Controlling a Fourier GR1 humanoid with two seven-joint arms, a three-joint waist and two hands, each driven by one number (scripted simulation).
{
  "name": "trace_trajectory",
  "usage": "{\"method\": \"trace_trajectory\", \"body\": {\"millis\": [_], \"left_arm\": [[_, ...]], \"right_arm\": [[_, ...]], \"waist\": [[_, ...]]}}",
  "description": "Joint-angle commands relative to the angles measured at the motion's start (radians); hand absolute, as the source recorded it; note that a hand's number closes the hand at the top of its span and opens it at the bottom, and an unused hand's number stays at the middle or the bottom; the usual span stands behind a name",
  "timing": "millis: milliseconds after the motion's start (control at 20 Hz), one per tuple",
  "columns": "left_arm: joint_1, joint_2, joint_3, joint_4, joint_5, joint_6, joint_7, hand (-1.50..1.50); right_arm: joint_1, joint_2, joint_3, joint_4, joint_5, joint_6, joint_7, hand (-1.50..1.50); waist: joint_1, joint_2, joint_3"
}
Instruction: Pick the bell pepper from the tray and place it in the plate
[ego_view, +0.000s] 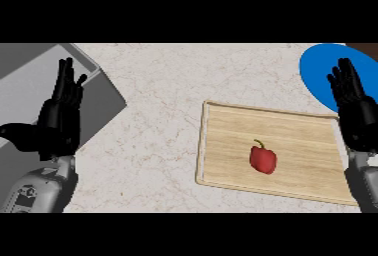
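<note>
The right hand (357, 112) is seen at the right edge of the head view, raised with its fingers straight and held together, pointing toward the top of the view; nothing is held in it. Its fingertips are shown over the blue plate (319, 70), which lies at the upper right corner of the bench (162, 100) and is partly cut off by the edge of the view. The lower part of the hand and its grey forearm are seen over the right edge of the wooden tray (295, 130).

The red bell pepper (263, 159) is found lying on the tray, slightly below its middle, with its green stem pointing toward the top of the view. It is placed to the left of the right hand and below it in the view, well apart from it, and is touched by neither hand. The plate is seen beyond the tray's upper right corner.

The left hand (57, 117) is shown at the left side, likewise open with straight fingers pointing up and holding nothing. It is seen over a grey sink (29, 85) set into the bench, far from the tray.

No brand, label or writing can be read on anything in view.
</note>
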Motion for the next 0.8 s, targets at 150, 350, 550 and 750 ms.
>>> {"method": "trace_trajectory", "body": {"millis": [150,350,550,750], "left_arm": [[-0.003,0.086,-0.085,-0.021,-0.009,-0.176,-0.048,0.0],[-0.009,0.125,-0.158,-0.031,0.02,-0.311,-0.057,0.0],[-0.008,0.142,-0.134,0.019,0.057,-0.368,-0.087,0.0],[0.03,0.167,-0.126,0.025,0.052,-0.414,-0.132,0.0]], "right_arm": [[0.051,0.061,0.01,0.208,-0.249,0.176,0.3,-1.5],[0.034,-0.174,0.204,0.266,-0.014,0.329,0.435,-1.5],[-0.1,-0.269,0.28,0.253,0.09,0.429,0.472,-1.5],[-0.285,-0.201,0.345,0.271,0.149,0.442,0.638,-1.5]], "waist": [[0.022,0.017,0.021],[0.064,0.022,0.011],[0.042,0.006,0.015],[0.033,-0.001,0.017]]}}
